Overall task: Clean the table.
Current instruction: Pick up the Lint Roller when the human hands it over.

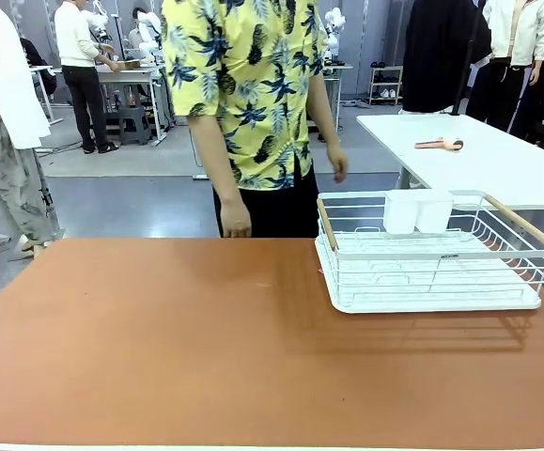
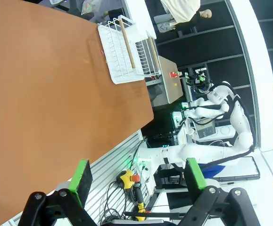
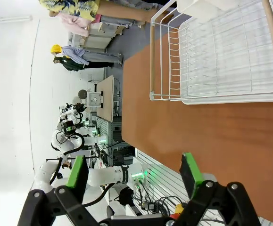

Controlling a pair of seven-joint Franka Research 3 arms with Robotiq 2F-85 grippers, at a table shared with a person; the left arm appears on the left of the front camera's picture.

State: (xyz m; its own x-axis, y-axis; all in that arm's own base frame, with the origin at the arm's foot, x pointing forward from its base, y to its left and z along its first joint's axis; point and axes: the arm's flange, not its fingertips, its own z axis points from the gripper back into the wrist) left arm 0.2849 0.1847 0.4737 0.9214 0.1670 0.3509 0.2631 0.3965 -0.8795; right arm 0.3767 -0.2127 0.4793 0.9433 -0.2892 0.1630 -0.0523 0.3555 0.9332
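Left gripper (image 2: 138,174) spread, empty, by the near edge of the table (image 2: 46,94); right gripper (image 3: 134,169) likewise spread and empty — nearer the white dish rack (image 3: 221,61) at the brown top's far right, long axis running side to side.

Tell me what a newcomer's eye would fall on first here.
First comes the white wire dish rack with wooden handles, standing on the right side of the reddish-brown table. Next is the person in a yellow flowered shirt, standing at the table's far edge. The left gripper and the right gripper both hang open, holding nothing.
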